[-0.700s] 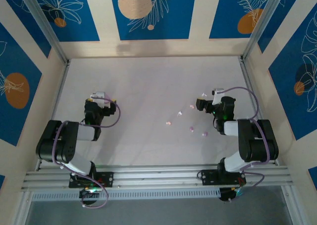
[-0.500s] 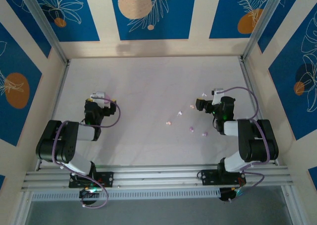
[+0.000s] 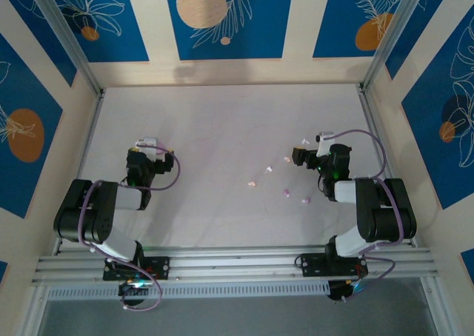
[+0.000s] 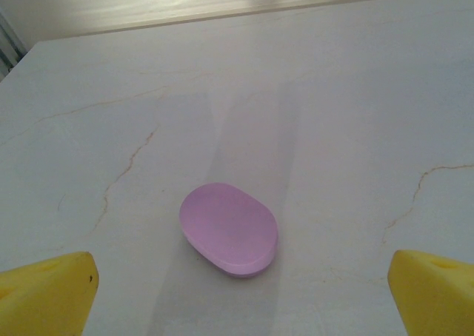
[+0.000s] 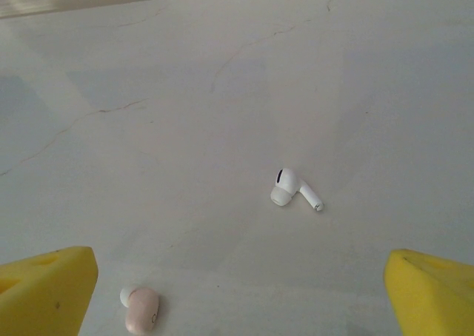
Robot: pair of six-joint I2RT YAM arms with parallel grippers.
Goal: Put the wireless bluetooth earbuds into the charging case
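Jaws of left gripper [image 4: 238,295] and right gripper [image 5: 238,290] gape wide, fingertips [image 4: 44,291] cropped at corners.

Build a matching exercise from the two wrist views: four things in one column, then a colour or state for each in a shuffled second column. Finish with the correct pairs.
Column one
1. charging case
2. stemmed earbud
3. stemless earbud
4. right gripper

Column two
A. white
B. open, holding nothing
C. lilac, lid closed
D. pale pink

Pairs: 1-C, 2-A, 3-D, 4-B
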